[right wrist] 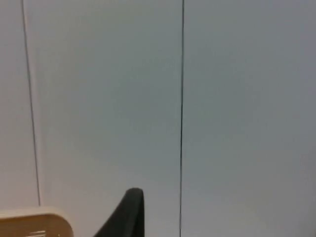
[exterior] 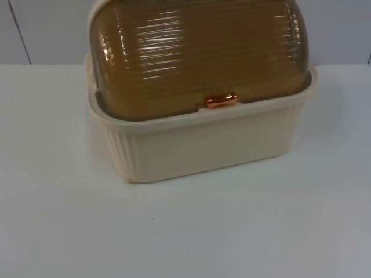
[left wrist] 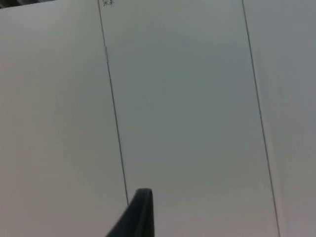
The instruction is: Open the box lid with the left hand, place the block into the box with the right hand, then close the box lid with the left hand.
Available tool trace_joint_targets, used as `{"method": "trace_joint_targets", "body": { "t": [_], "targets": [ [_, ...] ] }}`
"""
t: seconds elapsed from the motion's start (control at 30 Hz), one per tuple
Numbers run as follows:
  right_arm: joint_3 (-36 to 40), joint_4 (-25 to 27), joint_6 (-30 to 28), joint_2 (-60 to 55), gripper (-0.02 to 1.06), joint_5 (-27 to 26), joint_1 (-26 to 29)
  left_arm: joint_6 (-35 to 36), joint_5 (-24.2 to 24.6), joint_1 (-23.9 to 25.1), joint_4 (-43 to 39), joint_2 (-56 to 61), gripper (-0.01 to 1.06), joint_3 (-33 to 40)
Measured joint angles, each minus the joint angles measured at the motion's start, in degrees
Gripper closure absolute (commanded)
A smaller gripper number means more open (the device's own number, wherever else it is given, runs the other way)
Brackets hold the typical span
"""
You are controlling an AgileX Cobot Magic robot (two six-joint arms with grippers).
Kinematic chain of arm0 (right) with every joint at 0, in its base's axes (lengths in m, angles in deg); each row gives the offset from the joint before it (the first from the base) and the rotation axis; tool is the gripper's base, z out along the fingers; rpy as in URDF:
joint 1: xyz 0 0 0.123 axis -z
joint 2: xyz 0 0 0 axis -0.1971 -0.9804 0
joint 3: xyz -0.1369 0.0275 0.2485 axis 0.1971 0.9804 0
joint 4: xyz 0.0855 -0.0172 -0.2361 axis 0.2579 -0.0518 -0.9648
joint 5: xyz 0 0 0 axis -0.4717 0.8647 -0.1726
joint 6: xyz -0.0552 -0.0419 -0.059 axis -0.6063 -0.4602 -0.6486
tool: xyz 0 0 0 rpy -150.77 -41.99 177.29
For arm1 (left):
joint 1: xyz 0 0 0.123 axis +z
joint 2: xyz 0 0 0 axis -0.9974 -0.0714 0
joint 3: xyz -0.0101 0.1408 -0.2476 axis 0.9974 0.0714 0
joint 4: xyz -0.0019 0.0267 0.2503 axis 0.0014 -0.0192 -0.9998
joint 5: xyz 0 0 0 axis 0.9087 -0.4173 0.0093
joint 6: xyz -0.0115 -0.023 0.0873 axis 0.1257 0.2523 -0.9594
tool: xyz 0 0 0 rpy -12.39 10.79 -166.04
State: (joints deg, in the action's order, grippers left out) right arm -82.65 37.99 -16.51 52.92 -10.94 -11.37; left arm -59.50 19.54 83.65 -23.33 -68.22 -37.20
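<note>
We saw the cream ribbed box [exterior: 203, 147] standing toward the far side of the white tabletop [exterior: 185, 231], close to the grey partition wall [exterior: 46, 29]. Its amber, ridged, domed lid [exterior: 197, 52] was down over the box, and the small copper-coloured handle [exterior: 221, 100] sat at the lid's near edge, just above the box rim.

The left gripper [left wrist: 140, 217] was raised and facing the partition wall, with one black fingertip in its wrist view against the panel seams; we could not tell whether its fingers were spread or pressed together. The right gripper [right wrist: 129, 212] was likewise aimed at the wall, with a cream corner of the box and a sliver of the amber lid beside its fingertip; the state of its fingers could not be told either.

We could not make out the block anywhere on the tabletop.

We judged that the task stood at its very first step, with the lid not yet opened and neither gripper near the box. The next move would call for the left gripper to come down to the copper handle, take hold of it and swing the lid up and back.
</note>
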Motion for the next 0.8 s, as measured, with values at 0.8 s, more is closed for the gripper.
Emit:
{"method": "trace_joint_targets", "body": {
  "t": [0.8],
  "targets": [
    [4.31, -1.03, -0.98, 0.0, 0.0, 9.6, -3.97, 0.08, 6.25, 0.33, 0.99, 0.0, 0.0, 10.13]
  ]
}}
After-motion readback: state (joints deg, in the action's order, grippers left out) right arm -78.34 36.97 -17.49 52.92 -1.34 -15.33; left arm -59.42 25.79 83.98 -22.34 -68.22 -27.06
